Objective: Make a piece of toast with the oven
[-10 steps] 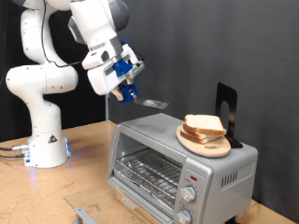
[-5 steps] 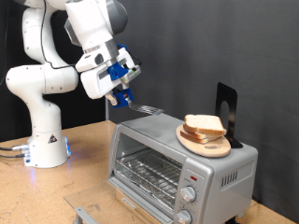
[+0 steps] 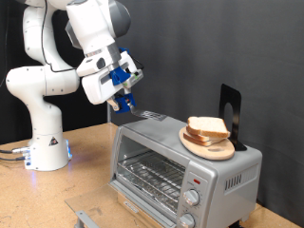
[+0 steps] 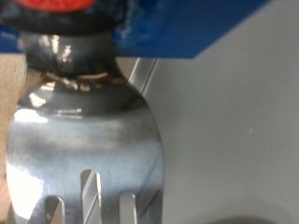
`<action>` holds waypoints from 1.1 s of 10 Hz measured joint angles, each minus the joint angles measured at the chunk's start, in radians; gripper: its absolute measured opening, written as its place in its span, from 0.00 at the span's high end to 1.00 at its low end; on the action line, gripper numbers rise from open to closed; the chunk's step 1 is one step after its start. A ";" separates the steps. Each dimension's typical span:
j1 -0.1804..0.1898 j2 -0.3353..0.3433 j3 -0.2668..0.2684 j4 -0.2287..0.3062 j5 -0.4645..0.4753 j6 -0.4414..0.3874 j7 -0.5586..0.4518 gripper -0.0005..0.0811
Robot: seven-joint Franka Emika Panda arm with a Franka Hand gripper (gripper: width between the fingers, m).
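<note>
The piece of toast [image 3: 208,126], a roughly square slice of pale bread with a tan-brown crust, lies on a round wooden plate [image 3: 207,144]. That plate sits on the flat top of the oven, toward the oven's knob end. A second slice appears to lie beneath the first, though the stack is too small to separate with certainty.

The oven [image 3: 180,168] is a small silver countertop toaster oven. Its glass door hangs open, hinged down at the front, and a bare wire rack [image 3: 152,175] is visible in the cavity. Two round knobs [image 3: 189,211] sit one above the other on the panel beside the cavity. A black upright stand [image 3: 231,114] rises on the oven behind the plate.

The gripper [image 3: 124,96], with blue finger parts on a white arm, is positioned above the end of the oven roof farthest from the knobs, well apart from the toast. It is clamped on a shiny metal spatula [image 3: 150,115]; the spatula's far end lies at or just above the oven roof, and contact cannot be confirmed. In the wrist view the spatula [image 4: 86,140] fills the left half of the frame, its neck emerging from the gripper body and its slotted head spread over the grey oven surface.

The oven stands on a wooden table [image 3: 85,157], with the arm's white base [image 3: 46,147] mounted beyond the oven's end.
</note>
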 joint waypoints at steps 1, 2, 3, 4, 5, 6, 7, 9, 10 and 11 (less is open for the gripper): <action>-0.001 0.001 0.003 0.012 -0.039 -0.048 0.028 0.40; -0.004 0.004 0.009 0.033 -0.075 -0.088 0.060 0.40; -0.005 0.009 0.014 0.054 -0.099 -0.113 0.083 0.40; -0.005 0.014 0.015 0.073 -0.107 -0.127 0.097 0.40; -0.005 0.023 0.016 0.090 -0.109 -0.129 0.106 0.40; -0.006 0.035 0.018 0.106 -0.123 -0.129 0.120 0.40; -0.007 0.049 0.027 0.120 -0.148 -0.129 0.141 0.40; -0.009 0.084 0.046 0.146 -0.174 -0.118 0.180 0.40; -0.009 0.101 0.055 0.155 -0.175 -0.106 0.193 0.40; -0.009 0.116 0.063 0.163 -0.175 -0.088 0.202 0.40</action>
